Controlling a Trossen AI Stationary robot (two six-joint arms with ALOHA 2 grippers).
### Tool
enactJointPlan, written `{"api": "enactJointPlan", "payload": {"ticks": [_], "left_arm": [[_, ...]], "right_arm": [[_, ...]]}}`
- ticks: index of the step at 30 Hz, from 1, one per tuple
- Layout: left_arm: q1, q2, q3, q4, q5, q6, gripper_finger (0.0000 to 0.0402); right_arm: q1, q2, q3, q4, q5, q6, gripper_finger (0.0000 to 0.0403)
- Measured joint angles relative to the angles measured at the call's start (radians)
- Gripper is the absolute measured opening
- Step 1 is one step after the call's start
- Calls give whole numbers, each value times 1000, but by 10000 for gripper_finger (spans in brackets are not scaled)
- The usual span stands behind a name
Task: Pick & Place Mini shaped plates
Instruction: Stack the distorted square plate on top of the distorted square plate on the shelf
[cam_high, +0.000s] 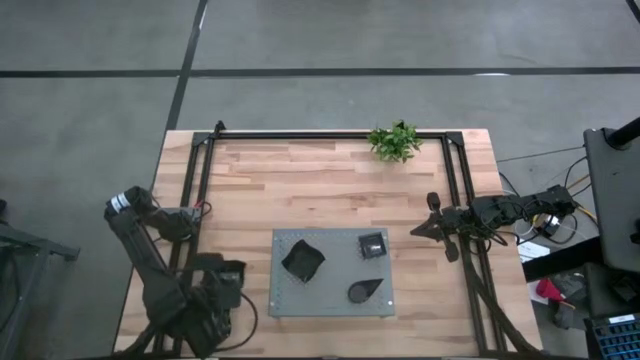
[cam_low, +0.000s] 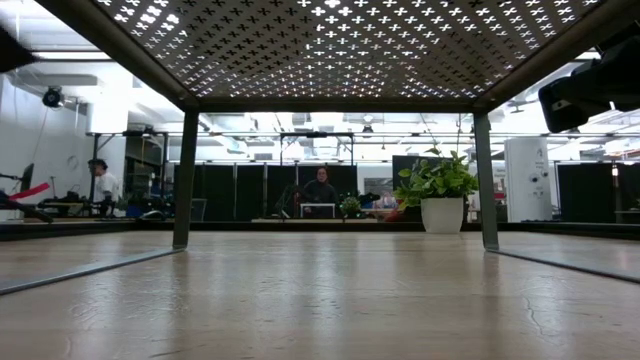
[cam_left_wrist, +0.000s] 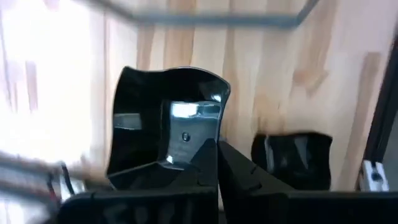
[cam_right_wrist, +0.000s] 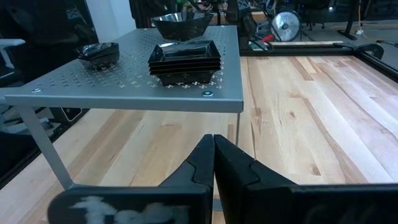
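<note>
- Closed fingertips of the right gripper (cam_right_wrist: 213, 155) hold nothing, hovering near the raised grey shelf (cam_high: 285, 305).
- Three mini plates sit on it: stacked squares (cam_right_wrist: 185, 61), a teardrop (cam_high: 364, 290), a larger squarish dish (cam_high: 303, 260).
- Left gripper (cam_left_wrist: 217, 163), pressed shut on a plate's rim, carries it beside the shelf.
- A pick has begun; next, the right fingers must spread, then approach a rim.

Pale wooden plank surface (cam_high: 300, 190), bordered by a black metal frame (cam_high: 320, 135). Near the far edge, toward the right corner, a small green plant (cam_high: 394, 141) in a white pot. Toward the near edge, centred, a raised grey perforated platform (cam_high: 330, 298) on legs, bearing three stacks of black dishes (cam_high: 302, 260).
</note>
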Motion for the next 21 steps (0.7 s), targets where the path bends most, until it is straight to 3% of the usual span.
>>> {"api": "enactJointPlan", "payload": {"ticks": [3,10,21], "left_arm": [[11,-4,25,1,-104,146,0],[44,-6,101,0,-266,269,0],[61,-7,147,54,-667,508,0]], "right_arm": [[0,0,0,0,0,0,8],[0,0,0,0,0,0,8],[0,0,0,0,0,0,8]]}}
